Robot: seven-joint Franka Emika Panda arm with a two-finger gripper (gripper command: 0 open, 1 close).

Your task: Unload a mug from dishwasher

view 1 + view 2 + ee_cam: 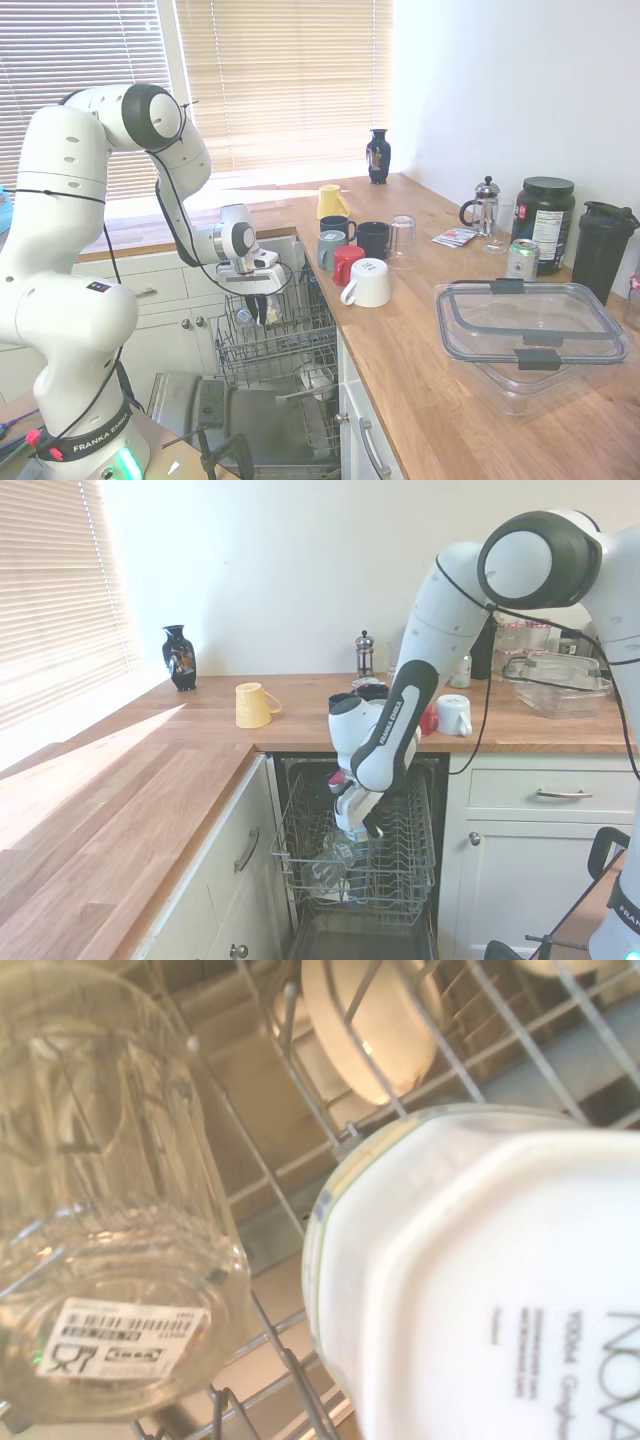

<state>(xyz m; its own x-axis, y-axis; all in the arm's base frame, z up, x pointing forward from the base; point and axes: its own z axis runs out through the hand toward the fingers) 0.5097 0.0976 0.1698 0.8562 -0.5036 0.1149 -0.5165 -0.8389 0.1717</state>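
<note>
The dishwasher (290, 350) stands open among white cabinets, its grey wire rack (400, 870) pulled out over the dark drop-down door (190, 400). My gripper (256, 308) (356, 825) hangs low inside the rack, pointing down among the tines. In the wrist view the mug (480, 1290) fills the lower right: white, base toward the camera, with grey print on its underside. It sits very close under the wrist. Neither exterior view shows it clearly, nor whether it is held.
A clear glass (110, 1210) (325, 872) lies in the rack beside the mug. A pale dish (365, 1020) sits lower down. On the wooden counter stand a big white mug (368, 282), several coloured mugs (345, 262), a yellow mug (250, 705) and a plastic container (530, 330).
</note>
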